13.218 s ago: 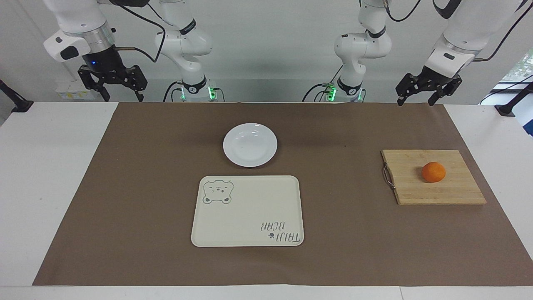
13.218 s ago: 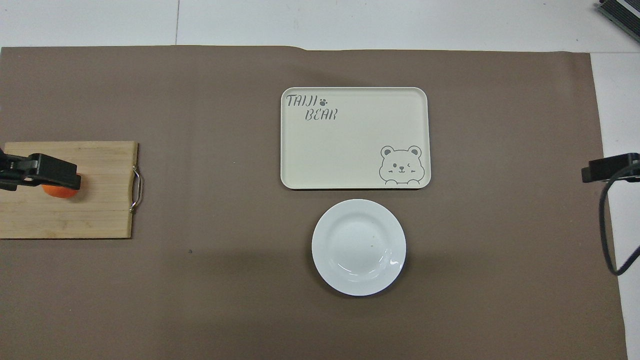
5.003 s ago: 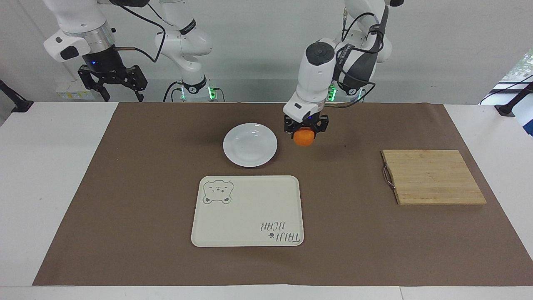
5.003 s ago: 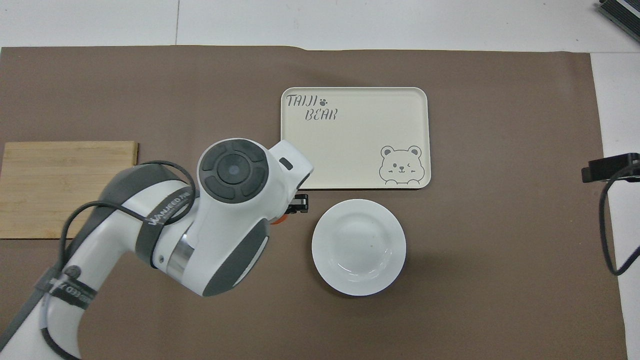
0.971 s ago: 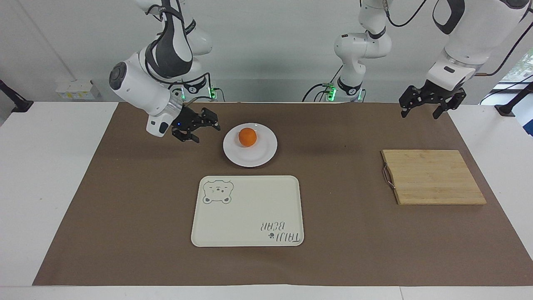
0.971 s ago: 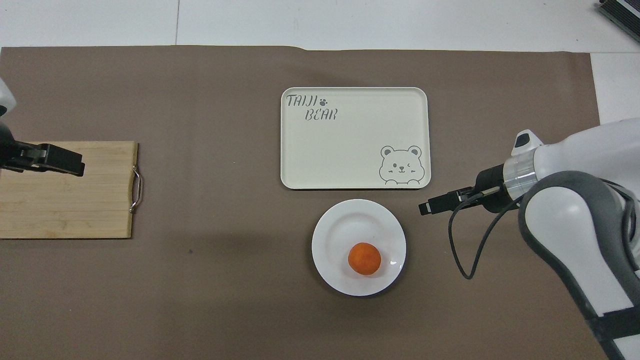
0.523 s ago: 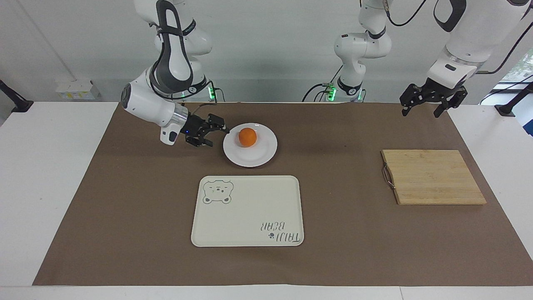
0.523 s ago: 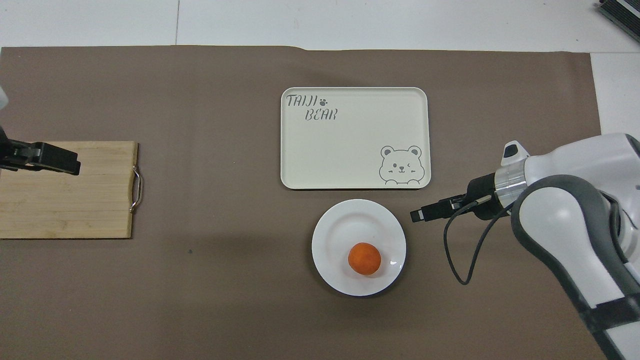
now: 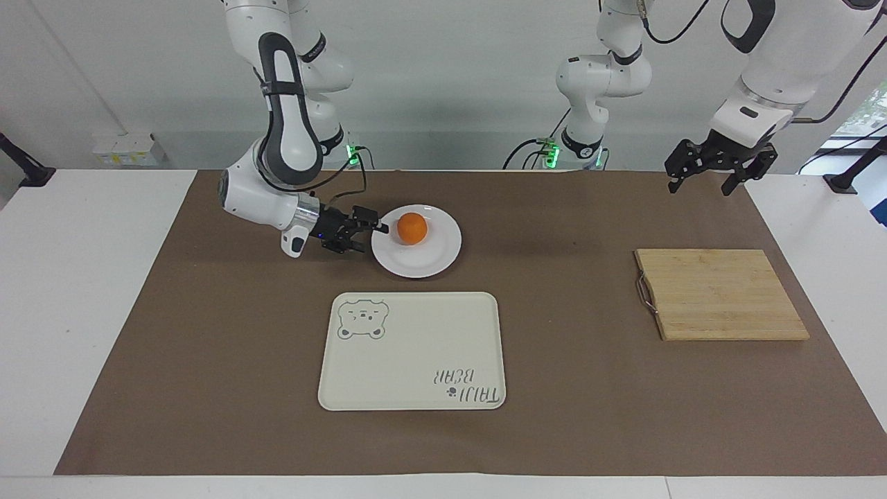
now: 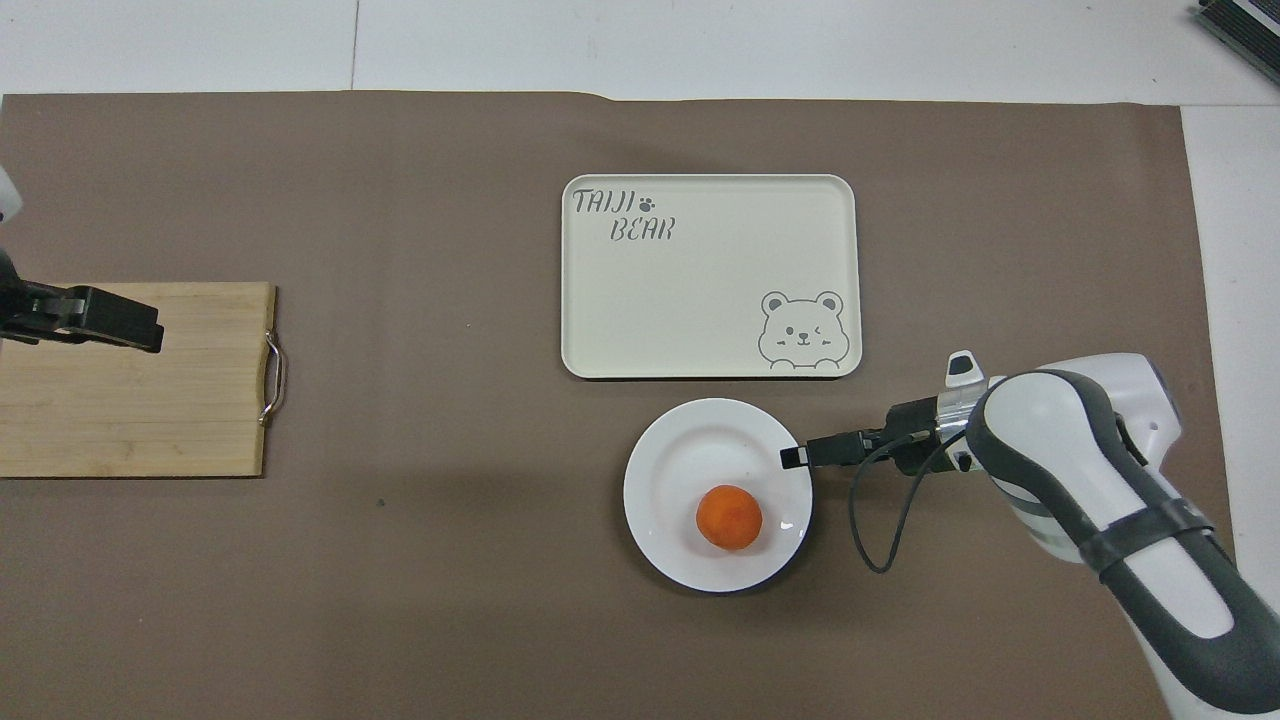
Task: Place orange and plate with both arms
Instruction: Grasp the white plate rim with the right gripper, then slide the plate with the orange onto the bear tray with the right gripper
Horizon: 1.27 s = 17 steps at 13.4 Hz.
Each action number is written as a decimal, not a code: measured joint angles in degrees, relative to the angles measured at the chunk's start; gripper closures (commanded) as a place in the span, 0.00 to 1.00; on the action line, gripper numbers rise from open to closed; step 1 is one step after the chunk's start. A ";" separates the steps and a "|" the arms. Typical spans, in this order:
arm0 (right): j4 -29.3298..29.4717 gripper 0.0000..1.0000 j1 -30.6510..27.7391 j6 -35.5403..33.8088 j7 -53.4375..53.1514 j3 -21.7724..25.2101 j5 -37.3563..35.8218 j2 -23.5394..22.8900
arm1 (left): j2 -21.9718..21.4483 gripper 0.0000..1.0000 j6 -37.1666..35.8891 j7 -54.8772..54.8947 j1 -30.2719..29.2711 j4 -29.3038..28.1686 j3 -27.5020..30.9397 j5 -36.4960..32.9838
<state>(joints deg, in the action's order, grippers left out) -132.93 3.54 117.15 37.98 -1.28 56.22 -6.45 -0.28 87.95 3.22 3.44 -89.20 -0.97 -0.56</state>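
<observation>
I see a plain pale grey wall (image 9: 443, 83) at the robots' end, a long white table (image 9: 83, 291) covered by a brown paper mat (image 9: 568, 388), and a sliver of bright window (image 9: 867, 111) toward the left arm's end.

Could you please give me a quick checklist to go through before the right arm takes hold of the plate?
1. Orange resting on the plate: ok.
2. Right claw low at the plate's rim, on the side toward the right arm's end of the table: ok.
3. Right claw open for the rim: ok.
4. Rim actually between the fingers: cannot tell.
5. Tray free of objects to receive the plate: ok.
6. Left claw open, raised above the table edge near the cutting board, waiting well away from the plate: ok.
</observation>
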 measured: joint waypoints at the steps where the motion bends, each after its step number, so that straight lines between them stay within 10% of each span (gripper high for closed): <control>1: -0.47 0.00 0.11 0.24 0.69 -0.01 0.28 -0.63 | 0.00 0.00 0.00 0.00 0.00 0.00 0.00 0.00; 6: -3.09 0.00 0.73 0.28 0.82 -0.01 2.64 -0.82 | 0.00 0.00 0.00 0.00 0.00 0.00 0.00 0.00; 8: -3.78 0.27 0.73 0.25 0.82 -0.02 2.70 -0.81 | 0.00 0.00 0.00 0.00 0.00 0.00 0.00 0.00; 11: -4.04 0.97 0.80 0.15 -0.19 -0.01 2.96 -0.76 | 0.00 0.00 0.00 0.00 0.00 0.00 0.00 0.00; 17: -4.06 1.00 2.33 0.15 -4.88 -0.03 3.03 -0.74 | 0.00 0.00 0.00 0.00 0.00 0.00 0.00 0.00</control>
<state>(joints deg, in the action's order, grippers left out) -136.99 5.87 117.30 33.11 -1.32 59.25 -7.19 -0.28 87.95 3.21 3.44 -89.20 -0.97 -0.56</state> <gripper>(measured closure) 0.890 0.000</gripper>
